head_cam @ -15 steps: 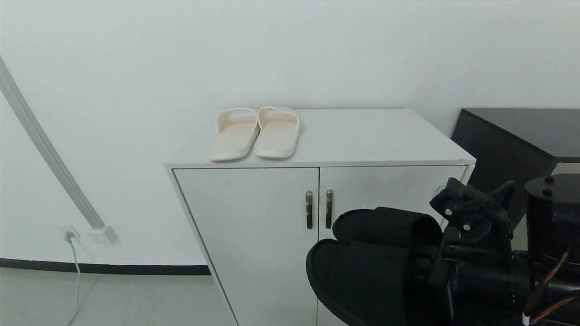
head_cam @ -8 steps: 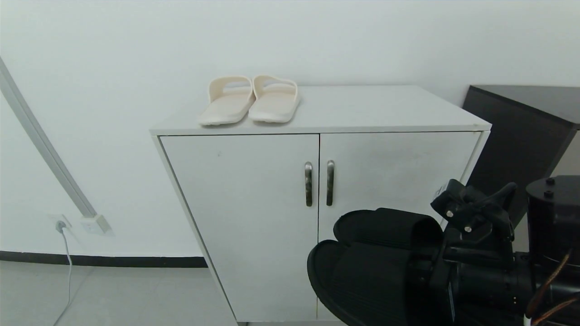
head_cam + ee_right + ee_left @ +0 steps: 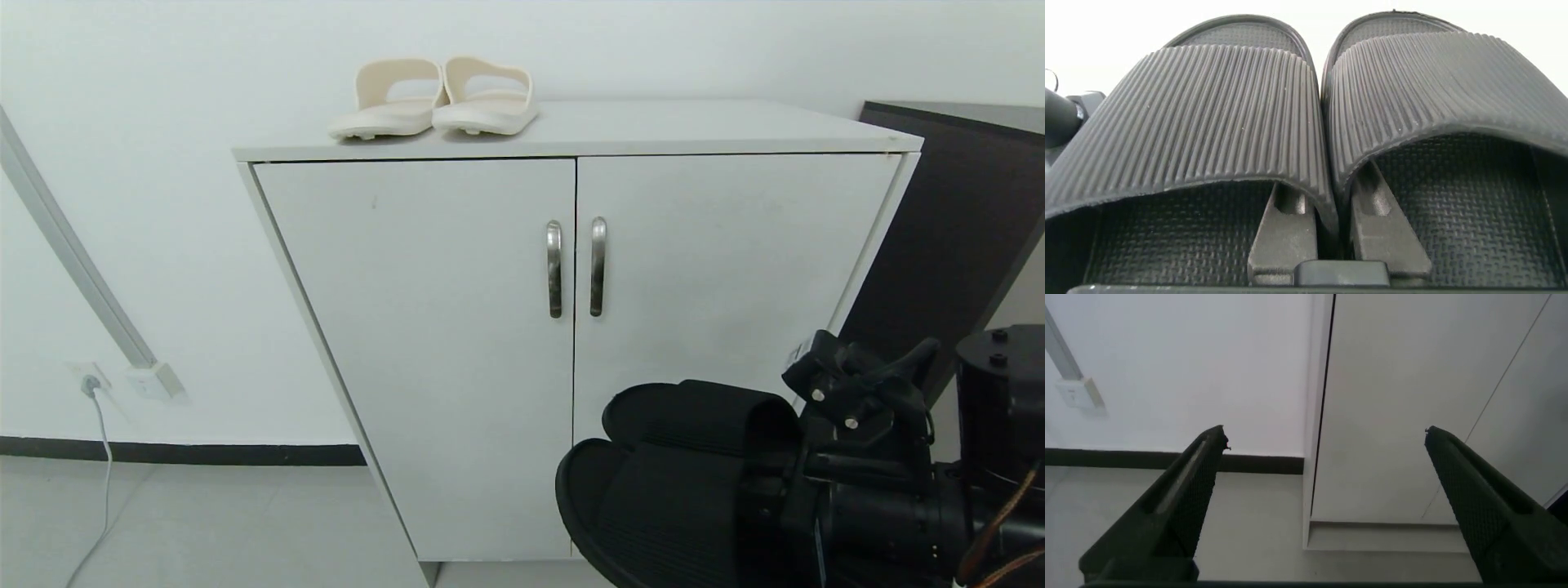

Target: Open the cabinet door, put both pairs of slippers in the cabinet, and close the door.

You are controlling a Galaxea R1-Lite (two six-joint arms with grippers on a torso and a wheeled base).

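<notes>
Standing against the white wall, the white cabinet [image 3: 571, 327] is seen with both doors shut, the left door [image 3: 424, 343] and the right door [image 3: 718, 269] meeting at a narrow central seam. A dark piece of furniture [image 3: 963, 229] is set just beside it on the right. The black slippers [image 3: 678, 465] — ribbed across the straps, pebbled on the footbeds — are held side by side low in front of the right door. They are grasped by the right gripper [image 3: 1335, 237], clenched with one finger pushed under each strap so that the two inner walls are pinched together. The cream slippers [image 3: 437, 102] are laid as a touching pair on the cabinet top, near its front edge above the left door. The left gripper [image 3: 1324, 434] is spread wide and released — nothing is held between its fingers — low before the cabinet's lower left corner. Two vertical metal handles [image 3: 554, 269] are fixed either side of the seam.
</notes>
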